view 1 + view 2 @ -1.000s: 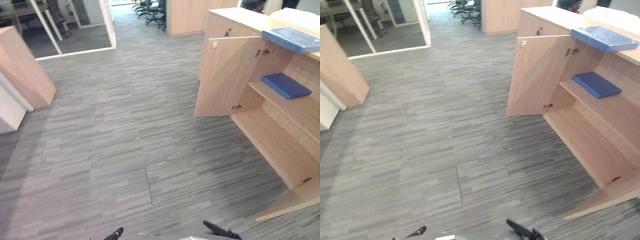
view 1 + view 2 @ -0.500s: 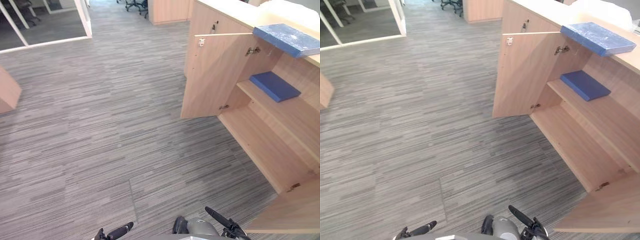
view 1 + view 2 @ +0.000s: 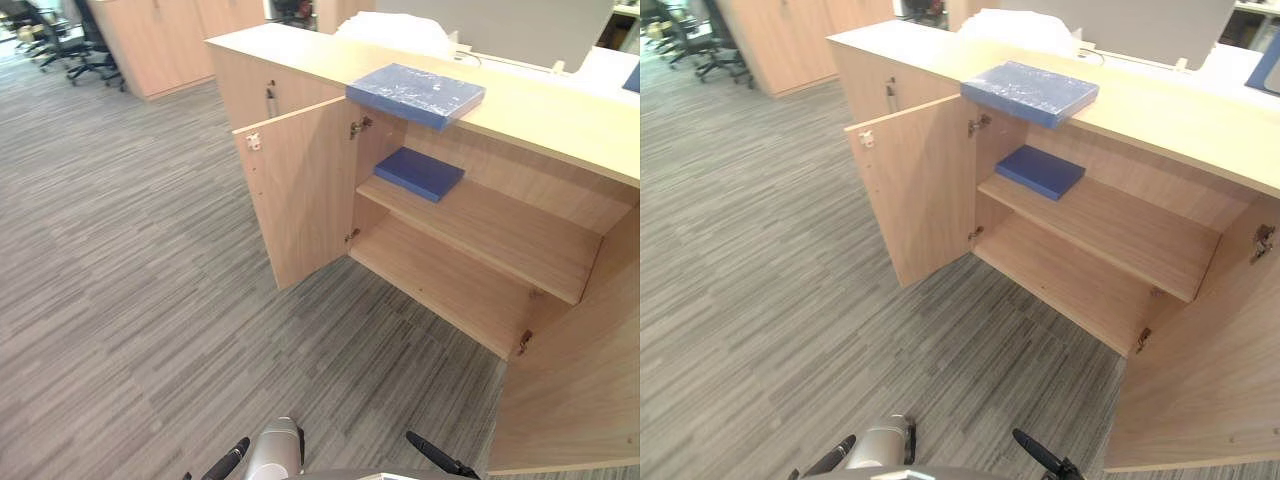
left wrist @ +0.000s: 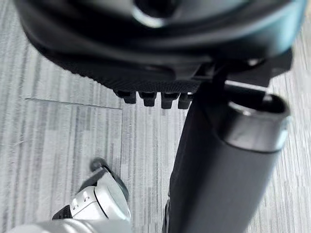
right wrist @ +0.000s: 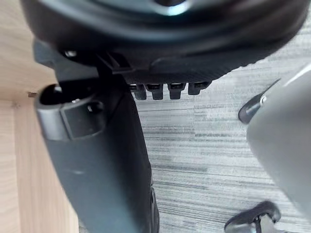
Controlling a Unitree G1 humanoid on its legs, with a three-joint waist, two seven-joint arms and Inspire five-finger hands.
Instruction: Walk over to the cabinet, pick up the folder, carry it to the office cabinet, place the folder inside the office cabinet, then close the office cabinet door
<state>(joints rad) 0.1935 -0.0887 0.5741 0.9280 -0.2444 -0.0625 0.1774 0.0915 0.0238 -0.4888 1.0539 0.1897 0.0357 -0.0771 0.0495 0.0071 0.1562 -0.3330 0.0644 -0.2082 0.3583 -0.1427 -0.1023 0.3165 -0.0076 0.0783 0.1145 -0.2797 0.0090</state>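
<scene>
- The cabinet [image 3: 540,110] stands ahead and to the right, and both of its doors are open.
- The left-hand door [image 3: 300,195] swings out toward the carpet floor [image 3: 120,260]. The right-hand door [image 3: 580,390] stands open close to the robot's right side.
- A blue folder [image 3: 415,93] lies flat on top of the cabinet, above the opening, and one corner reaches a little over the front edge.
- A second folder [image 3: 420,173], darker blue, lies flat inside on the upper shelf [image 3: 500,230], at its left end near the left-hand door.
- The lower compartment under this shelf holds no folder.
- The left hand [image 4: 155,53] hangs low over the carpet. Its fingers [image 4: 150,99] look straight and hold nothing.
- The right hand [image 5: 160,48] hangs low beside the wood of the right-hand door. Its fingers [image 5: 167,90] also look straight, and nothing is between them.
- Both hands are well apart from both folders.
- A white bundle [image 3: 395,30] lies further back on the cabinet top, and office chairs [image 3: 65,45] stand far off on the left.
</scene>
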